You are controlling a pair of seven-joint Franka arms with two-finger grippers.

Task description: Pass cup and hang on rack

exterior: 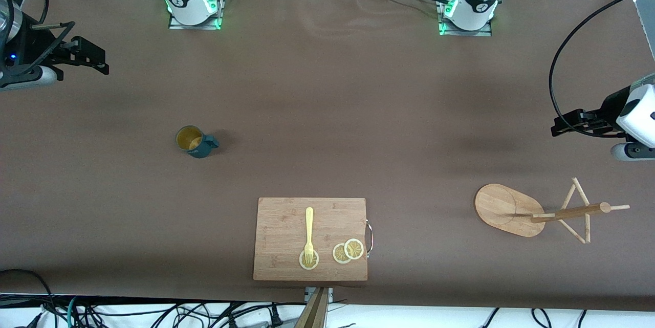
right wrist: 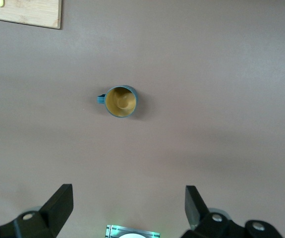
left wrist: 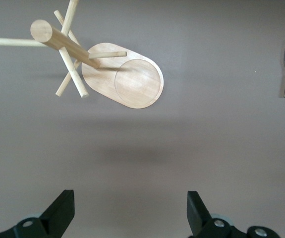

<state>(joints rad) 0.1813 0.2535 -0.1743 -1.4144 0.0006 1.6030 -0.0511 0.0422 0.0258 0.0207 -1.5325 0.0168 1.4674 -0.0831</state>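
- Front view: The cup [exterior: 196, 142] is seen upright on the table [exterior: 327, 113], handle toward 3 o'clock, toward the left arm's end. The rack [exterior: 542, 210] stands toward the left arm's end, at about 4 o'clock from the cup and well apart from it. Between them, nearer the camera, a board [exterior: 276, 236] carries a fork [exterior: 309, 236] and lemon slices [exterior: 348, 250]. The right gripper [exterior: 94, 59] is held high at that view's 9 o'clock edge; the left gripper [exterior: 565, 126] at the 3 o'clock edge. Both are released and empty.
- Left wrist view: The rack is shown from above, pole and pegs pointing at the camera, base flat on the table. The left gripper [left wrist: 131, 210] is spread wide, with nothing between its fingers [left wrist: 63, 208]. The board's handle shows at the edge.
- Right wrist view: The cup is seen mouth-up, its yellow inside exposed, with the right gripper [right wrist: 129, 206] spread and clear of it.
- Step in hand: judged as the start; nothing grasped. The next move calls for the right gripper to be lowered over the cup and closed on its rim or wall, the handle left free for the peg.
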